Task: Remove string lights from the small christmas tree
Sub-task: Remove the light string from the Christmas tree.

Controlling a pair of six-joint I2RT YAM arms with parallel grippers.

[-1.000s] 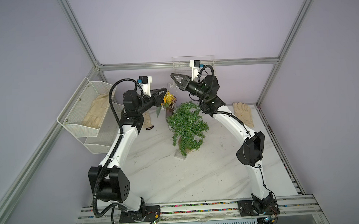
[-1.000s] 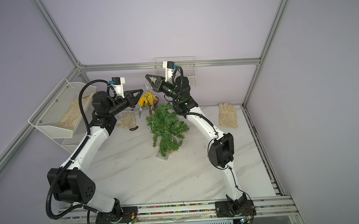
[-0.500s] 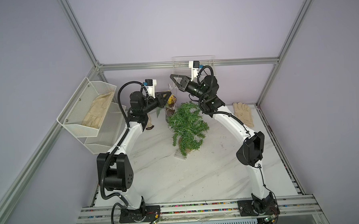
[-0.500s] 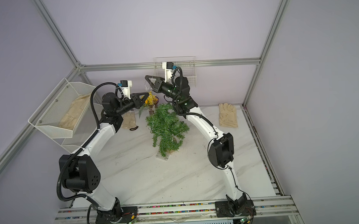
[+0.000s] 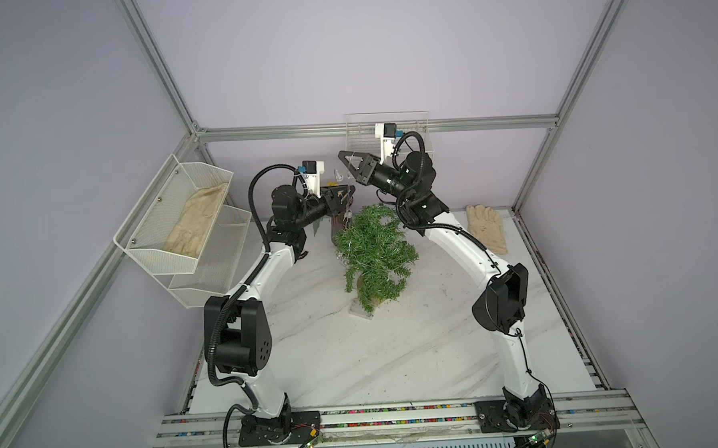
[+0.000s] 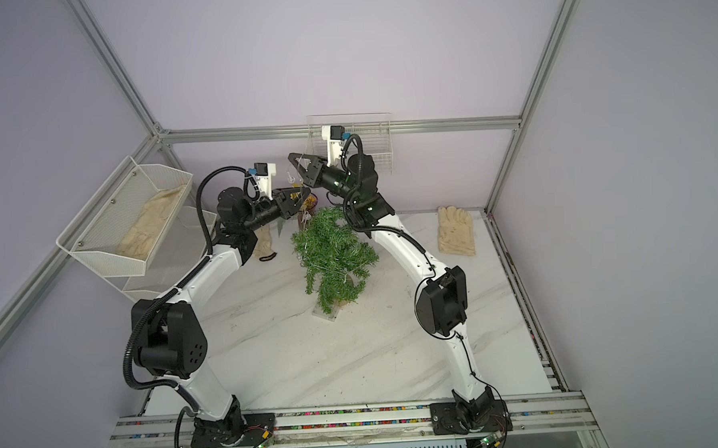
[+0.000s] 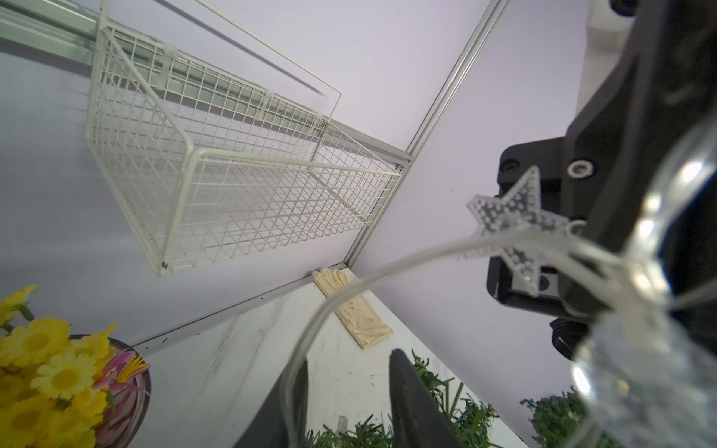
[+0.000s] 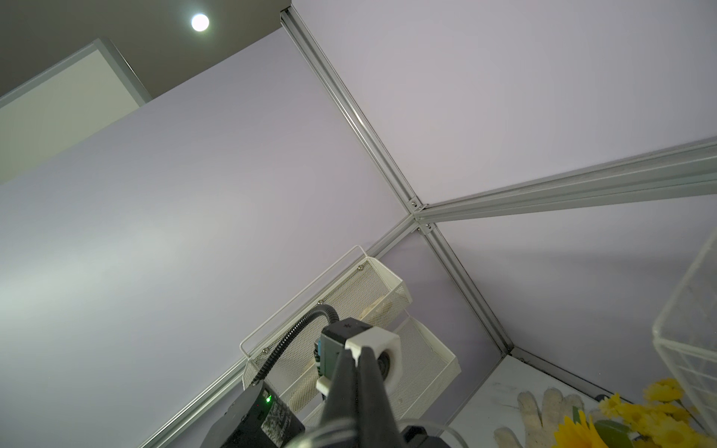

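The small christmas tree [image 5: 373, 253] [image 6: 333, 255] stands mid-table, green and bushy. The string lights [image 7: 512, 217] run as a clear wire with a star and bulbs from the tree top up to my right gripper [image 5: 342, 155] [image 6: 292, 156] [image 8: 355, 351], which is raised behind the tree and shut on the strand. A bulb [image 5: 338, 175] dangles below it. More silvery wire [image 5: 342, 255] lies in the branches, and a clear box [image 5: 361, 310] sits at the tree's foot. My left gripper [image 5: 349, 190] [image 7: 349, 372] is open at the tree top, with the wire lying along one finger [image 7: 295, 407].
A brown vase [image 5: 339, 230] of yellow flowers [image 7: 50, 372] stands just behind the tree. A white wire basket [image 5: 387, 136] hangs on the back wall. A mesh shelf [image 5: 174, 224] with a glove is on the left wall. A glove [image 5: 486, 227] lies at the back right.
My left arm has swung right toward the tree top and its jaws have opened. The right arm has stayed raised and shut.
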